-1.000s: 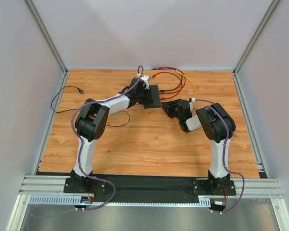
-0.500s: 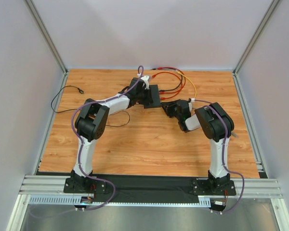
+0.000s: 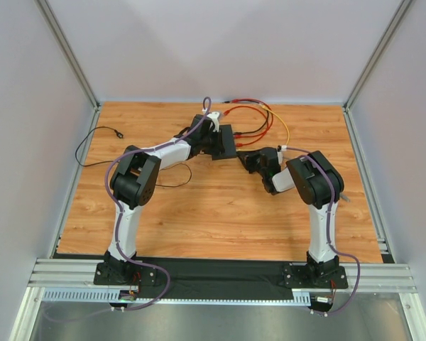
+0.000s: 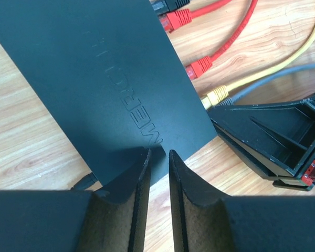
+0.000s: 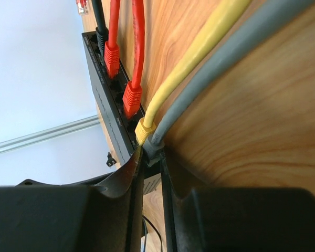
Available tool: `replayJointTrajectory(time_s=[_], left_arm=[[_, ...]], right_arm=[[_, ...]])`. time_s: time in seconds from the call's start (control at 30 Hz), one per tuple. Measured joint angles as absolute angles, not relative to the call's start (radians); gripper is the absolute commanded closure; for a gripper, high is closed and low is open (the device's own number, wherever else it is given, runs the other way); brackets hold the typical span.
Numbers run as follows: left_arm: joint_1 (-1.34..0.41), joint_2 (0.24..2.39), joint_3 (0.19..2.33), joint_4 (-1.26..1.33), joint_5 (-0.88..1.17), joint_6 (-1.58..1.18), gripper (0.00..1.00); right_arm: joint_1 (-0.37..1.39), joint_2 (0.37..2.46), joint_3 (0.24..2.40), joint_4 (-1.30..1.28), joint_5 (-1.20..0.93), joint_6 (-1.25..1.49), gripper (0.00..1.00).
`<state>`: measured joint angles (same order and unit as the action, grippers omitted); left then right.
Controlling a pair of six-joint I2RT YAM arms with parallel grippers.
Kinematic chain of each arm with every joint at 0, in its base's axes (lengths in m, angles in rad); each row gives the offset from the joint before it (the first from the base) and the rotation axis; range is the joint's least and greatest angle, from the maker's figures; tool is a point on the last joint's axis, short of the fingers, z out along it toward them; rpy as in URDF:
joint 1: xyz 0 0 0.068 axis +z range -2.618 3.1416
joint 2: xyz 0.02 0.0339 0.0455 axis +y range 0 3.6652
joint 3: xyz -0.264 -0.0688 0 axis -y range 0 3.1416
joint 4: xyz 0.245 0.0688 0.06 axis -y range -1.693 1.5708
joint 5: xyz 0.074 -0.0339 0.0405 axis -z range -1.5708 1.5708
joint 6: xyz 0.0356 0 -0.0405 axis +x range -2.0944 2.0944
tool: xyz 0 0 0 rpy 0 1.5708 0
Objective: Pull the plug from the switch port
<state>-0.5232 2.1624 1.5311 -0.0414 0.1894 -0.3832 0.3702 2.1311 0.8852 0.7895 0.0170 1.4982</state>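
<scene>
right wrist: grasp step, right claw (image 5: 151, 157) pinches grey plug (image 5: 156, 148) at switch (image 5: 107, 113) 6 o'clock end; left claw (image 4: 158, 157) grip unclear; next likely needs straight pull.

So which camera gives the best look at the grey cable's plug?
The right wrist view: the grey plug sits close up between the right gripper's fingertips, at the switch's end socket. The left wrist view shows only its grey cable disappearing behind that gripper; from the top view it is too small to pick out.

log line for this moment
left gripper: open, at switch corner | right gripper: astride grey plug | grey plug: in port
</scene>
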Motion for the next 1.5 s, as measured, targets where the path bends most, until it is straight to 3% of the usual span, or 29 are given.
replayJointTrajectory(time_s=[0.13,0.83,1.07,1.27,1.5], left_arm=[[-0.521,2.168,1.546,-0.064,0.187,-0.388,0.79],[-0.480,2.284,1.755,-0.220,0.210,-0.502,0.99],[-0.478,2.305,1.796,-0.257,0.229,-0.516,1.00],[-0.477,2.307,1.800,-0.262,0.230,-0.519,1.00],[-0.477,2.307,1.801,-0.262,0.232,-0.519,1.00]], right_arm=[[0.370,2.142,0.903,0.786,0.015,1.504,1.00],[0.373,2.144,0.878,0.812,0.034,1.575,1.00],[0.371,2.133,0.883,0.781,0.038,1.568,1.00],[0.364,2.062,0.910,0.581,0.088,1.517,1.00],[0.358,2.058,0.896,0.596,0.083,1.515,1.00]])
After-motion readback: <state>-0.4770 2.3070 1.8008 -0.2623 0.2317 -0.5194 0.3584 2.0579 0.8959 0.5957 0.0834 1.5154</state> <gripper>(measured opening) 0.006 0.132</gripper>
